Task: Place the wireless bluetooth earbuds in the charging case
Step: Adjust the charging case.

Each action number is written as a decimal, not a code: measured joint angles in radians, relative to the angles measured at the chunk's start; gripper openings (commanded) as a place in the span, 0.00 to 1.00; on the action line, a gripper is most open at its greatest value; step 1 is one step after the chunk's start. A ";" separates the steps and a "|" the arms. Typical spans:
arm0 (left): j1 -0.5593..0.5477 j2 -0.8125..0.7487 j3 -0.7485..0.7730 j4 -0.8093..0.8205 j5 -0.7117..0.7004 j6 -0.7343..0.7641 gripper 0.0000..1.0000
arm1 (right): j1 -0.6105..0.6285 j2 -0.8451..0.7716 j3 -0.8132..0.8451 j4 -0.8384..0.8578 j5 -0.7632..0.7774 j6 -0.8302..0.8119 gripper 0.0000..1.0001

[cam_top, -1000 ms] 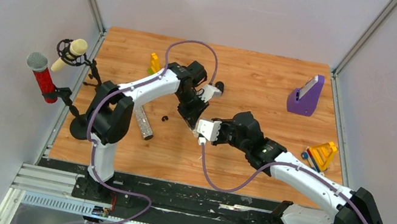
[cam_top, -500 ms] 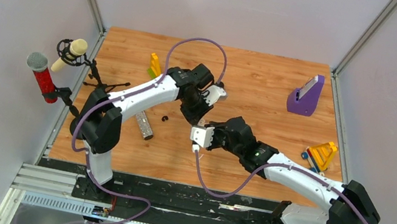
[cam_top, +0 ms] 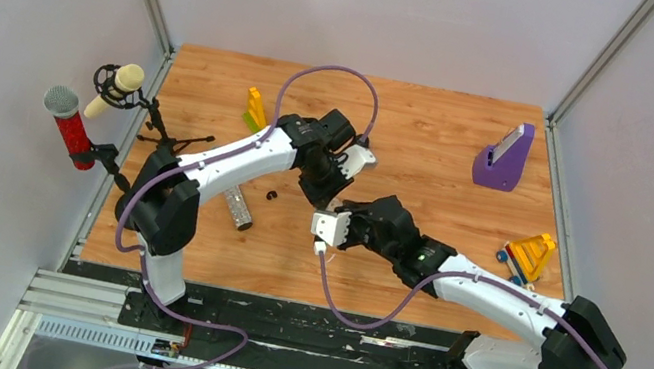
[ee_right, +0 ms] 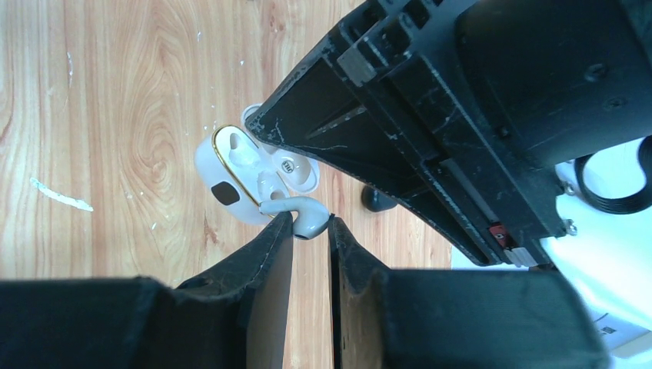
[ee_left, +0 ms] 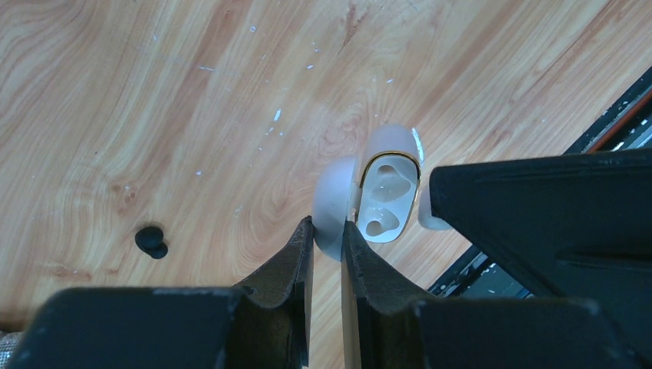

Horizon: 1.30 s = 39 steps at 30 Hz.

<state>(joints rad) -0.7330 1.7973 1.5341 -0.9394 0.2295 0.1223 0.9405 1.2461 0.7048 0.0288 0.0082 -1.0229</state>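
A white charging case (ee_left: 390, 196) with a gold rim hangs open above the table, both wells empty. My left gripper (ee_left: 328, 231) is shut on its lid (ee_left: 334, 204). My right gripper (ee_right: 311, 223) is shut on a white earbud (ee_right: 301, 213) with a short stem, held at the near edge of the case (ee_right: 231, 171), just outside the wells. One black earbud (ee_left: 151, 241) lies on the wood to the left. In the top view both grippers meet mid-table, left gripper (cam_top: 326, 195) above right gripper (cam_top: 324, 227), and the case is hidden between them.
A silver cylinder (cam_top: 238, 206) lies left of the grippers. Two microphones (cam_top: 70, 124) on stands sit at the left edge. A yellow block (cam_top: 255, 108) is at the back, a purple stand (cam_top: 502, 158) back right, a yellow toy (cam_top: 529, 256) right. White scrap (ee_right: 61, 196) lies nearby.
The right gripper has moved left and nearer with the white earbud, closing on the case. The left arm has turned slightly, still holding the lid.
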 measured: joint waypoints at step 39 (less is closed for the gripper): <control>-0.027 0.000 0.000 -0.001 -0.004 0.014 0.14 | 0.008 0.043 -0.040 0.071 0.058 -0.056 0.03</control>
<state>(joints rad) -0.7601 1.7973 1.5337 -0.9405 0.2256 0.1364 0.9489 1.2892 0.6651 0.1001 0.0666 -1.0794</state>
